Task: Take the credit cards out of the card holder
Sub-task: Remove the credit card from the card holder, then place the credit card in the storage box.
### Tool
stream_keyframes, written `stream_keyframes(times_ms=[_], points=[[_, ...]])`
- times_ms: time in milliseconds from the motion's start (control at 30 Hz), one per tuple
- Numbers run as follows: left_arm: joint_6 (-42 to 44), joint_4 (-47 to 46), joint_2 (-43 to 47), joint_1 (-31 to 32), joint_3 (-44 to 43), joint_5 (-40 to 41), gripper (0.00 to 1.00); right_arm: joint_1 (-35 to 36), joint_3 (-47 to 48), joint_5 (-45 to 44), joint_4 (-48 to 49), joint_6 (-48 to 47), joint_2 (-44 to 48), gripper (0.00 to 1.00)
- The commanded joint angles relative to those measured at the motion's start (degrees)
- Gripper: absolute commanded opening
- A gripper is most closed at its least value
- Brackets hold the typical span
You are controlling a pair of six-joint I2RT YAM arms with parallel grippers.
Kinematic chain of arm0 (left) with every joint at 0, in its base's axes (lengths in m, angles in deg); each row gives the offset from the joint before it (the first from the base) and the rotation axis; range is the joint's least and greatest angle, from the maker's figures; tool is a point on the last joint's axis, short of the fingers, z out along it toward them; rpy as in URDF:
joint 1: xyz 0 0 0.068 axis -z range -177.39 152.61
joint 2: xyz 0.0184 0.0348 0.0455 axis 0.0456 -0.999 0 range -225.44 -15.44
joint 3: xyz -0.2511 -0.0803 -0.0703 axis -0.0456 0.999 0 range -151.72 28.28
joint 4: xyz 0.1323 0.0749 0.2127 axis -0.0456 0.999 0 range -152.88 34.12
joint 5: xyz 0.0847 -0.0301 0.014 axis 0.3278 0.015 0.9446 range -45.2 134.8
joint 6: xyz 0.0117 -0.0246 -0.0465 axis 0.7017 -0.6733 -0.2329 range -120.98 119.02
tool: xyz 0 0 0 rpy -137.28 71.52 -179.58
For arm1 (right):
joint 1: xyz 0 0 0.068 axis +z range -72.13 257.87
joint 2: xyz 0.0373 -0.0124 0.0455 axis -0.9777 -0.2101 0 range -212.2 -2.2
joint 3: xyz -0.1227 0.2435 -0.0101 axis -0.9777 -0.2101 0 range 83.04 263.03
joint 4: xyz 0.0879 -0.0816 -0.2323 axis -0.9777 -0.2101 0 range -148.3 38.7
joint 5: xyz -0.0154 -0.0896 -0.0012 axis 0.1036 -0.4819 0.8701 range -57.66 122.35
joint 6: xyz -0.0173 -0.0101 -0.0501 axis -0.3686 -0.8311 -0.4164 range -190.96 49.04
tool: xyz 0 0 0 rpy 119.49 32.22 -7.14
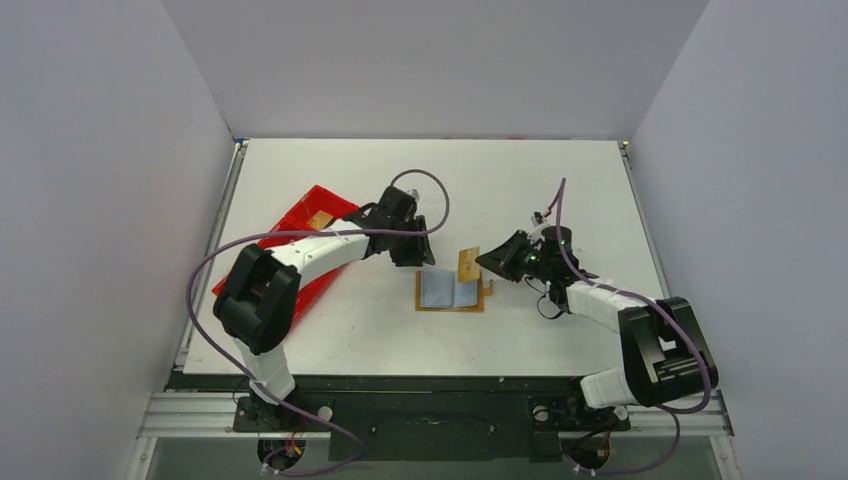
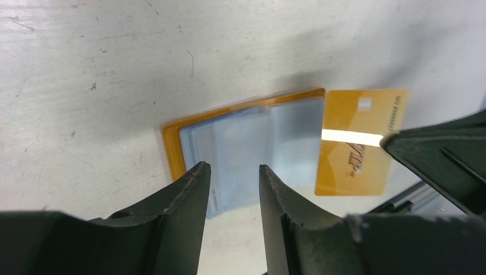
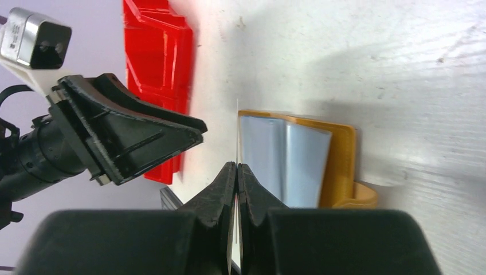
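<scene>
Progress looks about midway. Your right gripper [image 3: 236, 167] is clamped on a gold card [image 2: 358, 143], pinching it by one edge and holding it off the table [image 1: 520, 190], just beside the card holder [image 2: 172, 146]. That card is fully out of its pocket.

The card holder lies open and flat on the table between the two arms, its clear plastic sleeves [image 2: 246, 149] facing up. Your left gripper [image 2: 234, 172] hovers just above those sleeves with its fingers apart and nothing between them.

Over on the left, the red tray [image 1: 290, 225] has what looks like a second card [image 1: 320, 218] lying in it, so at least one seems already dealt with.

What is left, as I judge it, is to set the held card down, probably in the tray. The tray sits well apart from your right arm, so a handover to the left one may be called for.

You cannot tell from these views whether the sleeves hold more cards, because the plastic is cloudy and catches glare. Check them before you call the job done.
</scene>
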State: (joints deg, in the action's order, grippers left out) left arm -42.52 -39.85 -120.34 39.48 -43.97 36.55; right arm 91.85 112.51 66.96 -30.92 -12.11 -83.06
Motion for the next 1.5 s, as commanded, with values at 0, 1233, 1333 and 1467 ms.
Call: stream_keyframes(times_ms=[0, 1233, 1333, 1467], points=[[-0.2, -5.4, 9.1, -3.5, 3.4, -7.0, 0.36, 1.4, 3.6, 0.7, 0.6, 1.3, 2.3, 0.00], [-20.8, -42.6, 19.9, -14.3, 22.7, -35.5, 0.22, 12.6, 11.6, 5.3, 22.1, 20.5, -6.3, 0.00], [-21.2, -42.9, 19.7, -14.3, 22.8, -35.6, 0.00, 12.7, 11.8, 5.2, 20.3, 19.1, -6.0, 0.00], [-21.3, -43.0, 19.8, -14.2, 23.2, -35.3, 0.00, 12.9, 12.4, 4.2, 15.7, 16.0, -4.7, 0.28]])
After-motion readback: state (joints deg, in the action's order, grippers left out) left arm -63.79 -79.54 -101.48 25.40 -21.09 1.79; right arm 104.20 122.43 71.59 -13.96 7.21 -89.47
